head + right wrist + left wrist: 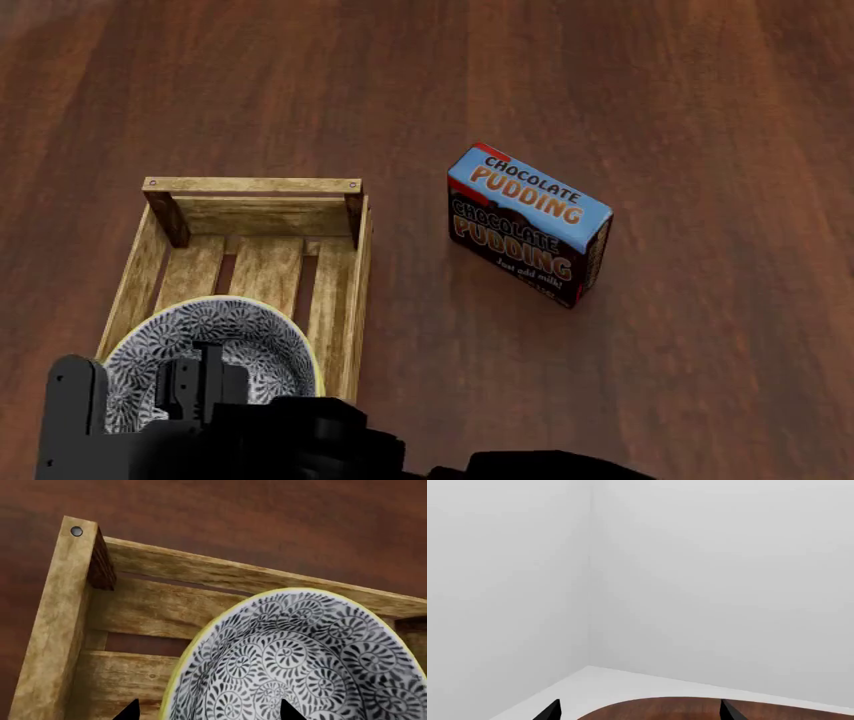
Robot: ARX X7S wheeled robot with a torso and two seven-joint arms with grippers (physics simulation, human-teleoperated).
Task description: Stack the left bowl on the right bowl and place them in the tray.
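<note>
The light-wood tray (254, 186) lies at the left of the dark wooden table in the head view. A white bowl (254, 330) with a black floral pattern and a yellow rim sits inside its near end. Only this one bowl shows; I cannot tell whether another lies under it. My right gripper (200, 390) hangs over the bowl's near side. In the right wrist view the right gripper (207, 714) is open, one tip over the tray (200, 570) slats and the other over the bowl's (300, 650) inside. My left gripper (639, 712) is open and empty, facing a wall.
A blue-and-black chocolate pudding box (527, 222) stands on the table to the right of the tray. The left wrist view shows the table's rounded edge (694, 710), white floor (614, 685) and a grey wall corner.
</note>
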